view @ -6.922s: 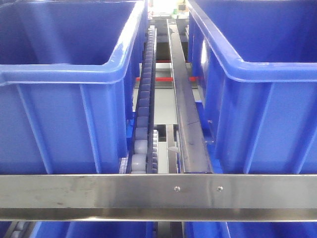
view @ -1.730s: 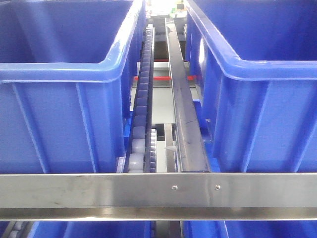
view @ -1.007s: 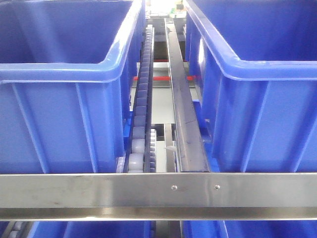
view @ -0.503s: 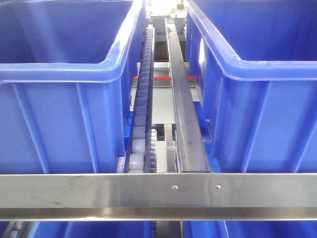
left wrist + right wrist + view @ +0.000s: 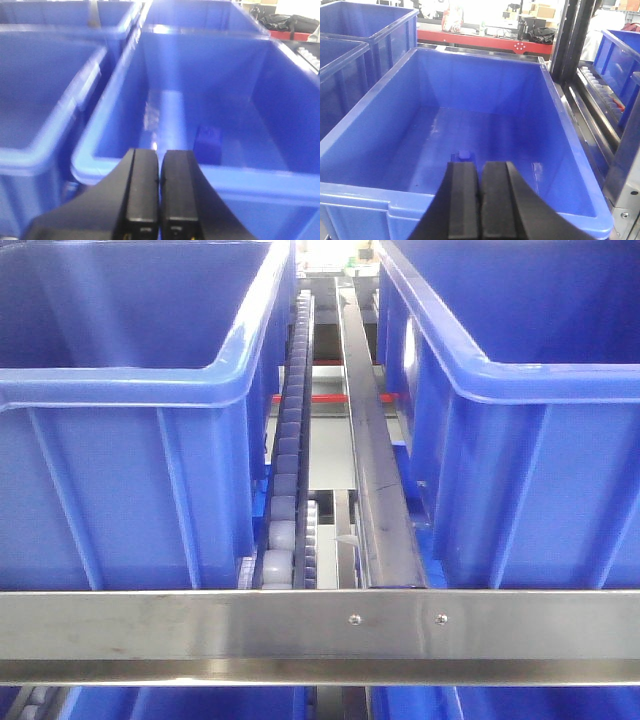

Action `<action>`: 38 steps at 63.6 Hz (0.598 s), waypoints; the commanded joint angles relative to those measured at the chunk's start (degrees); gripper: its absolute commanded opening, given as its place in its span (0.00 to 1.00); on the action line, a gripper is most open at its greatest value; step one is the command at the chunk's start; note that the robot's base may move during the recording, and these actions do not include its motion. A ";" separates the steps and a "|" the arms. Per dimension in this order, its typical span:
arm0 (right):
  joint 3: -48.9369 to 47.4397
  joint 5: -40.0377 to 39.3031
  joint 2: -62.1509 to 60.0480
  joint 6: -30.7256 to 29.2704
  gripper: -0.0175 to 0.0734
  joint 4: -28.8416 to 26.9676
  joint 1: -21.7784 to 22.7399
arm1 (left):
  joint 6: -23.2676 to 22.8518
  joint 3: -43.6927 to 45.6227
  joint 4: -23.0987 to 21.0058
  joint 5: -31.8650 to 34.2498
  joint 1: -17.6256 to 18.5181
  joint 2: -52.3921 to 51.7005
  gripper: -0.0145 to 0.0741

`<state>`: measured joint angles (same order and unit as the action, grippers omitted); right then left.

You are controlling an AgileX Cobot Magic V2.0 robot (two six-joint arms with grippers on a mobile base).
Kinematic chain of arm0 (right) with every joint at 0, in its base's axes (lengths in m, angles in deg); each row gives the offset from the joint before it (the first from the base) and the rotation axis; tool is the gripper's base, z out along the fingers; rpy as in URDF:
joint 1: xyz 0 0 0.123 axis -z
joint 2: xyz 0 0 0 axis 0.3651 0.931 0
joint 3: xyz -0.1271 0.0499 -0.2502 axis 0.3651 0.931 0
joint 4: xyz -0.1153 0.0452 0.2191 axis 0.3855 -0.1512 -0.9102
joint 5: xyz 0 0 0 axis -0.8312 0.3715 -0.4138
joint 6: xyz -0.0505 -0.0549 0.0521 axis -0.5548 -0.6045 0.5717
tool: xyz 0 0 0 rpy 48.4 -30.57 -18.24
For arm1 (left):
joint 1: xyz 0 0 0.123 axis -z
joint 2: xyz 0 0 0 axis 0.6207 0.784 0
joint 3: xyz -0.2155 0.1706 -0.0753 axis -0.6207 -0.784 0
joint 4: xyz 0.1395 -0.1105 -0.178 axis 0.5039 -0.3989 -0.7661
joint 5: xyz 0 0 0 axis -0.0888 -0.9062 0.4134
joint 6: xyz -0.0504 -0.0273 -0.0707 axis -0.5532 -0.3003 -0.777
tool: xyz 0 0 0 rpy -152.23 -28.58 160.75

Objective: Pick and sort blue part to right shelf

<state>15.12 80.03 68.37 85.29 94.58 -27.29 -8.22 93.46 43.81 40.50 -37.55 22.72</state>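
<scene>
The right gripper (image 5: 479, 200) hangs over a blue bin (image 5: 365, 125), jaws together and empty; a blue part (image 5: 464, 155) lies near the floor's near edge, so open wide, then descend straight; the left gripper (image 5: 160, 192), also closed, shows another part (image 5: 209, 142) by its bin's near wall; the front view shows blue bins on both sides of the rack.

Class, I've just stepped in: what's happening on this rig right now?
Both arms hover above large blue bins on a steel roller rack. The left gripper, fingers closed on nothing, faces a bin with a blue part on its floor. The right gripper, also closed and empty, hangs over another bin holding a small blue part.
</scene>
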 commanded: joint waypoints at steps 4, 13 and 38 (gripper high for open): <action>-1.24 -5.54 -0.01 -0.59 0.23 0.36 0.26 | 0.07 -6.08 -1.22 14.65 -0.17 -1.18 0.30; -1.24 -5.54 -0.01 -0.59 0.23 0.36 0.26 | 0.07 -13.73 -2.37 22.27 -0.17 -1.18 0.30; -1.24 -5.48 -0.01 -0.59 0.23 0.36 0.26 | 0.07 -17.08 -5.17 23.32 -0.17 -1.18 0.30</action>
<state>15.12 80.03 68.37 85.29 94.58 -27.29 -8.12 77.76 39.31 58.42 -37.62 22.72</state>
